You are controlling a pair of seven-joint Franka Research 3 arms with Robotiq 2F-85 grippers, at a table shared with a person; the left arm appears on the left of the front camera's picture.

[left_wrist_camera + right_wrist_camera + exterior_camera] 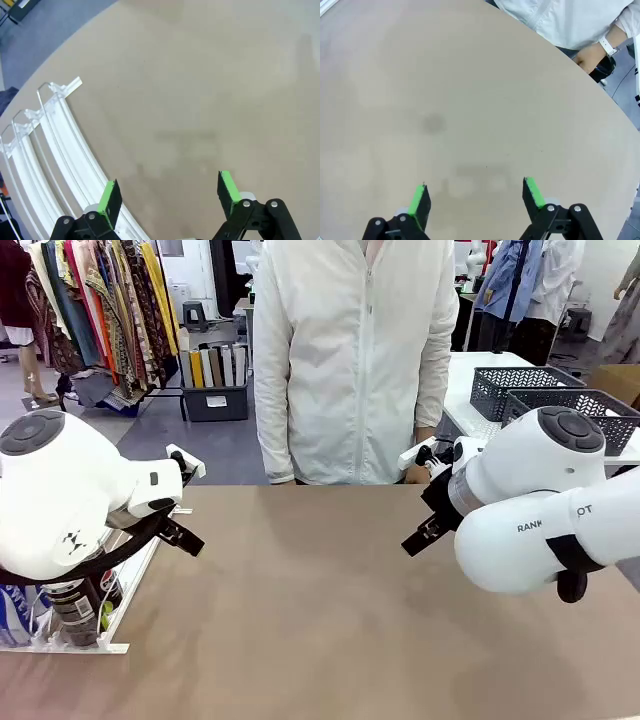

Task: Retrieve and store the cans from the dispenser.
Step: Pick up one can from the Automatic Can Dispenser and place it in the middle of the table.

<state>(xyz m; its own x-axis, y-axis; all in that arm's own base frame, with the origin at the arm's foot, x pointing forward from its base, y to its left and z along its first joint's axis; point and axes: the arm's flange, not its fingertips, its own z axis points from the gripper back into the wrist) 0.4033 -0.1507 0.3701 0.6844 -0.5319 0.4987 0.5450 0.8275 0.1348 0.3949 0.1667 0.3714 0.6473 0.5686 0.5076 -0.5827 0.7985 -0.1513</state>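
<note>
The tan table (320, 600) carries the white dispenser (60, 145) along its left edge, with dark cans (75, 612) at its near end. The left gripper (168, 191) and right gripper (475, 194) hover above the tabletop, wide open and empty.

1. The table (320, 610) lies open across its whole middle.
2. The dispenser (60, 145) lines the table's left edge, with cans (72, 612) at its near end under the left arm (60, 490).
3. A person (350, 360) stands against the far edge.

Cans (75, 615) mostly behind the left arm (60, 490) — dispenser (92, 647) cut by the picture's left edge
</note>
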